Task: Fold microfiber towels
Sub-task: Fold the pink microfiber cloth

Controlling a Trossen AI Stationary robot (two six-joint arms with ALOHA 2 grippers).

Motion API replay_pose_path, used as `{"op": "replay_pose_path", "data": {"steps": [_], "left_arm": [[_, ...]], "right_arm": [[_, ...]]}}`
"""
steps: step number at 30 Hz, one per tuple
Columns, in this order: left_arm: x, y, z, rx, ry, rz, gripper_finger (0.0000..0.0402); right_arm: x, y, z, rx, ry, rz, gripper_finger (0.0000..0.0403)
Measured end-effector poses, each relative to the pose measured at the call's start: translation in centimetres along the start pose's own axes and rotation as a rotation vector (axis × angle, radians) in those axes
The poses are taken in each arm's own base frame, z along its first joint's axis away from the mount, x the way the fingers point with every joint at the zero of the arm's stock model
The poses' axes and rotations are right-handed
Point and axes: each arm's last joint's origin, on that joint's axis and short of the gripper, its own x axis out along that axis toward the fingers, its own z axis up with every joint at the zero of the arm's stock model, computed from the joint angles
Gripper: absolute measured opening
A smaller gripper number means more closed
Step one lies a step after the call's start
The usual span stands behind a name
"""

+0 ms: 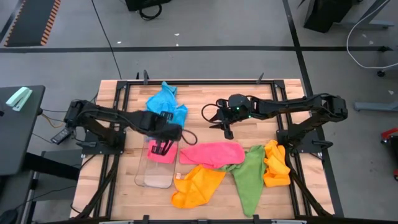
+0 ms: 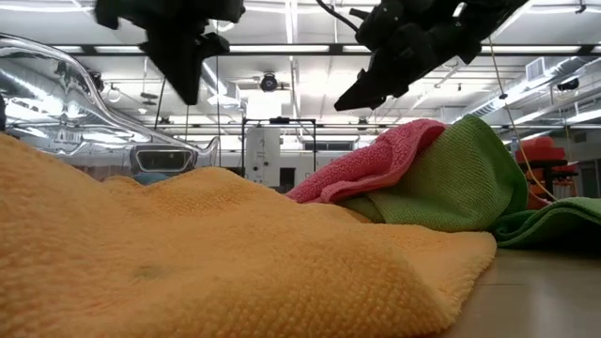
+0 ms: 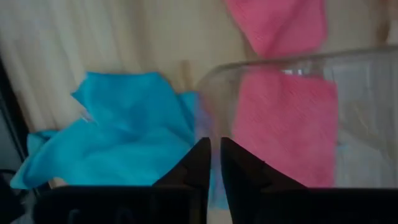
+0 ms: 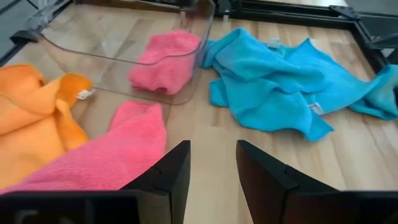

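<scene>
Lengthwise, the pink towel (image 1: 210, 153) lies left-right; left gripper (image 1: 163, 147) nearly closed, right gripper (image 1: 219, 124) parted.

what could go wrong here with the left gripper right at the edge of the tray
1. The left gripper hangs over the clear tray rim with its fingers nearly together and nothing between them; it could bump or drag the light tray.
2. The folded pink towel in the tray may get pulled out of shape.
3. The blue towel lies crumpled right beside the tray and could snag. The right gripper waits open, holding nothing.
</scene>
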Motion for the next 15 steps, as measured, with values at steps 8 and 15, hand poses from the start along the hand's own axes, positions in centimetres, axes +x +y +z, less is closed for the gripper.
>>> {"op": "replay_pose_path", "data": {"steps": [8, 15], "left_arm": [[1.6, 2.2, 0.3, -0.059, -0.183, 0.051, 0.0019], [2.0, 3.1, 1.4, -0.039, -0.320, 0.101, 0.0011]], "right_arm": [[0.3, 1.6, 0.2, -0.021, 0.004, 0.048, 0.0138], [0.5, 2.9, 0.4, 0.060, 0.013, 0.078, 0.0138]]}}
